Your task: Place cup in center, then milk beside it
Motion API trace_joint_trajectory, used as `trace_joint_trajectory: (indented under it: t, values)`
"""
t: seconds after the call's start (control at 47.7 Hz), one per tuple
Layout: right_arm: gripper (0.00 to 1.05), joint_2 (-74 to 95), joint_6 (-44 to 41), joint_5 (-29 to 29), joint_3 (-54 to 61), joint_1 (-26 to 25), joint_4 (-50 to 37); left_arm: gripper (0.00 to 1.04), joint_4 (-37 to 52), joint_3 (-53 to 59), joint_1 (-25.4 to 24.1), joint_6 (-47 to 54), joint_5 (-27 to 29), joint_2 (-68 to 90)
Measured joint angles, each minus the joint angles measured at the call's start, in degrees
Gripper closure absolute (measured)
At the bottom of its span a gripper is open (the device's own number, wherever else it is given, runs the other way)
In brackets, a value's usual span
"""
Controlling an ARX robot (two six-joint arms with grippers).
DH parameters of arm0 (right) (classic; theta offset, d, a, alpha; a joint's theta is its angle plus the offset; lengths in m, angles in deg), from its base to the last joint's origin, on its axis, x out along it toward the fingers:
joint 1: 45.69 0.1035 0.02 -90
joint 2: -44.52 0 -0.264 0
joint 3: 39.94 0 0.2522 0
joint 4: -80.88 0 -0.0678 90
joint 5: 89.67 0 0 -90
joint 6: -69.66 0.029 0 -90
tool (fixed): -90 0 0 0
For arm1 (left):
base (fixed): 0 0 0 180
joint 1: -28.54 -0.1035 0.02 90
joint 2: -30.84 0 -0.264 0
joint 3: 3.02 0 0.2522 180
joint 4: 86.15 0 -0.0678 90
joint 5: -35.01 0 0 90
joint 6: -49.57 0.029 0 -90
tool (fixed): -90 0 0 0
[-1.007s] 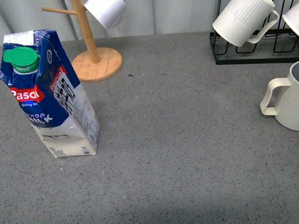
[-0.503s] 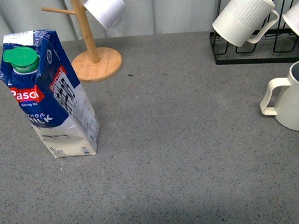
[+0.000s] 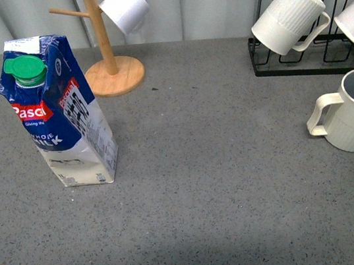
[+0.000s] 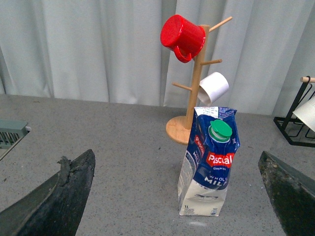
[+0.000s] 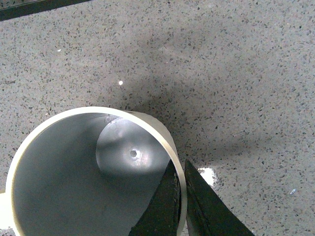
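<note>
Light even, diffuse, moderately bright. Broad soft shadow on table nearer the robot than milk. Milk print legible; speckle crisp in right wrist view

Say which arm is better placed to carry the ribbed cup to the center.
Right. The right pincer pinches the cup by its wall, one finger inside, one outside. The left pincer hangs open facing the milk, away from the cup.

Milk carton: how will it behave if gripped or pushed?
The milk carton is tall on a narrow base, so a high push probably tips it. Its walls look creased near the top, so likely soft under squeeze.
</note>
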Motion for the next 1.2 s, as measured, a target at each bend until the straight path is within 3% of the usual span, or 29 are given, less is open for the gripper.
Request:
trace_joint_trajectory:
  t: [0.126, 0.273, 0.671, 1.091, 1.196]
  values:
    - [1.03, -1.2, -0.7, -0.3, 0.0, 0.6, 0.2, 0.06, 0.0, 0.0, 0.0, 0.0, 0.0, 0.0]
    - [1.03, -5.5, -2.7, -4.7, -0.5, 3.6, 4.4, 0.06, 0.0, 0.0, 0.0, 0.0, 0.0, 0.0]
    - [1.03, -2.8, -2.3, -7.0, -2.7, 16.9, 6.8, 0.06, 0.0, 0.0, 0.0, 0.0, 0.0, 0.0]
    - [1.03, 1.5, -1.0, -5.5, -5.5, 19.8, 8.5, 0.06, 0.0, 0.0, 0.0, 0.0, 0.0, 0.0]
    - [0.90, 1.5, -0.9, -5.4, -5.5, 19.8, 8.2, 0.06, 0.0, 0.0, 0.0, 0.0, 0.0, 0.0]
